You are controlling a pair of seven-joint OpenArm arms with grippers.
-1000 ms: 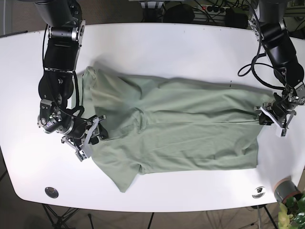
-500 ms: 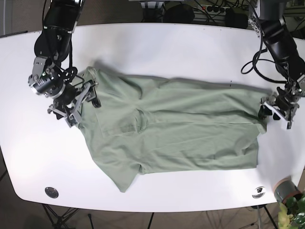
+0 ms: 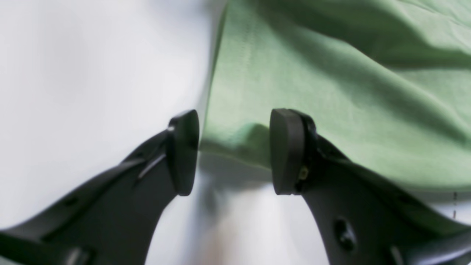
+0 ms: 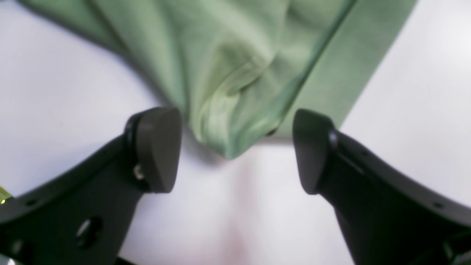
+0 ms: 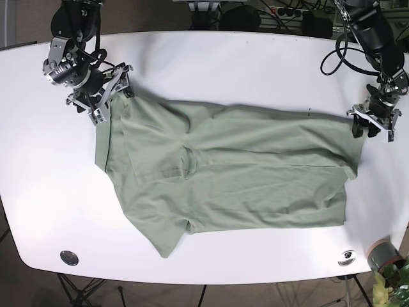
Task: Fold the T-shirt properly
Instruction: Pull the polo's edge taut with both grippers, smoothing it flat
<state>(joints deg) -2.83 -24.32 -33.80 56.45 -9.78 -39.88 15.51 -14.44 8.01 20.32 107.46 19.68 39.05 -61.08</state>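
Observation:
A green T-shirt [image 5: 236, 173] lies spread on the white table [image 5: 243, 64]. My right gripper [image 5: 108, 96] is at the shirt's upper left corner. In the right wrist view it [image 4: 235, 147] is open, with a bunched fold of the shirt [image 4: 228, 99] between its pads. My left gripper [image 5: 372, 125] is at the shirt's upper right corner. In the left wrist view it [image 3: 233, 151] is open, with the shirt's hem [image 3: 235, 140] lying between its pads.
A round metal fitting [image 5: 69, 258] sits near the front left edge and another [image 5: 347, 257] near the front right. A grey pot with a plant [image 5: 385, 257] stands off the front right corner. Cables [image 5: 287, 13] run behind the table.
My right gripper moved from the shirt's lower left side up to its upper left corner. My left gripper moved up along the right edge. The shirt's left side shifted.

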